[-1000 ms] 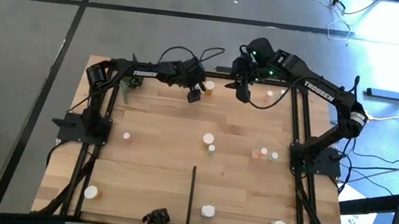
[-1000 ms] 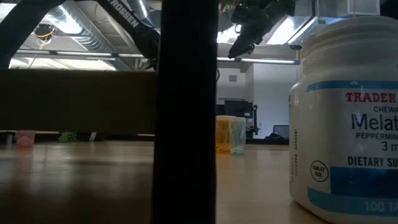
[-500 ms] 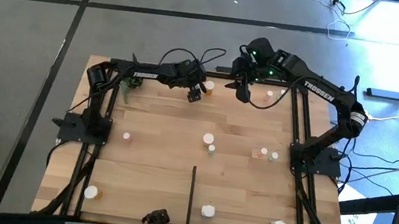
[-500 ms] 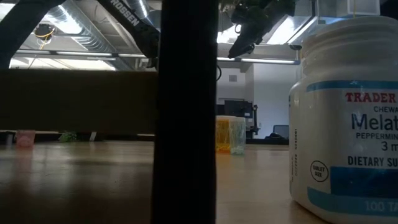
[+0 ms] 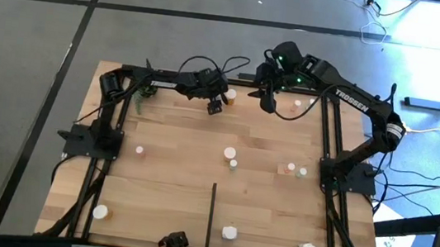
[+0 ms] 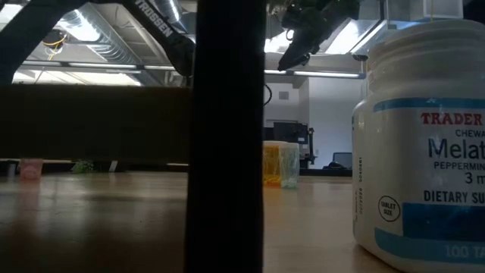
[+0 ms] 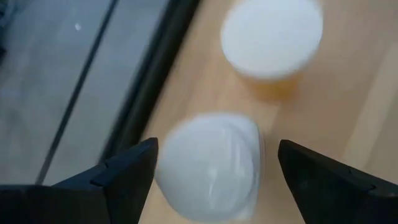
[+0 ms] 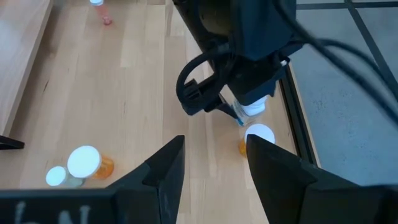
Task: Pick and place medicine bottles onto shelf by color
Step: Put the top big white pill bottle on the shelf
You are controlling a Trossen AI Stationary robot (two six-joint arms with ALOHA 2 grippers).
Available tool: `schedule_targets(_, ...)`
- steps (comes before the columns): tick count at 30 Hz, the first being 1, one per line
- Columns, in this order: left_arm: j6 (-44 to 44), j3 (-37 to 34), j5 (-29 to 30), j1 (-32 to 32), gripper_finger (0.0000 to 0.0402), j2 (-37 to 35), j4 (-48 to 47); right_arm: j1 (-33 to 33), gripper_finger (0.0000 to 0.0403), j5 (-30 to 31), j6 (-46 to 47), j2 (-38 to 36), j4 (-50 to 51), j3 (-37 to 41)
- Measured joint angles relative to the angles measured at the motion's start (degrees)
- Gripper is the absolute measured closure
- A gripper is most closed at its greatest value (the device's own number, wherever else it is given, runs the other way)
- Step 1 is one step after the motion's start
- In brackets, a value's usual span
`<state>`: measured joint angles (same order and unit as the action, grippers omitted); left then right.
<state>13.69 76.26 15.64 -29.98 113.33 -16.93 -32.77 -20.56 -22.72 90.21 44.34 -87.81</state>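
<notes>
White-capped, round medicine bottles [image 5: 230, 153] stood scattered over the pale plank shelf [image 5: 173, 168]. By its far rail the left gripper [image 7: 211, 171] straddled a smooth white bottle [image 7: 208, 167], fingers apparently apart beside an amber bottle [image 7: 272, 46]. Only the wrist views showed this; the right gripper [image 8: 211, 165] hovered spread nearby.

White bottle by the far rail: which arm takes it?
Left. Its open pincer straddles the white bottle; the right pincer hangs apart, with nothing between its fingers.

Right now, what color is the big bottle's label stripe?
Blue, on the white bottle; the low view shows it best.
</notes>
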Motion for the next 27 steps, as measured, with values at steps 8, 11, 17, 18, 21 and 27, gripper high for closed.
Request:
schedule_targets(8, -0.02, 0.04, -0.17, 0.00, 0.0135, -0.03, -0.18, 0.00, 0.0228, 0.00, -0.01, 0.00, -0.63, 0.00)
schedule_targets(11, 0.00, 0.04, -0.22, 0.00, 0.0164, -0.03, -0.21, 0.00, 0.0228, 0.00, 0.00, 0.00, -0.90, 0.00)
schedule_targets(17, -0.02, 0.06, -2.96, 0.00, 0.0214, -0.04, -1.13, 0.00, 0.0228, 0.02, -0.02, 0.00, -0.87, 0.00)
schedule_targets(18, -0.02, 0.06, -3.09, 0.00, 0.0221, -0.04, -1.35, 0.00, 0.0228, 0.02, 0.00, 0.00, -0.87, 0.00)
schedule_targets(21, -0.06, 0.10, -3.17, 0.00, 0.0235, -0.14, -2.23, 0.00, 0.0228, 0.02, 0.00, 0.00, -0.87, 0.00)
schedule_targets(27, -0.81, 0.17, -3.39, 0.00, 0.0241, -0.79, -5.12, 0.00, 0.0228, 0.01, -0.01, 0.00, -0.84, 0.00)
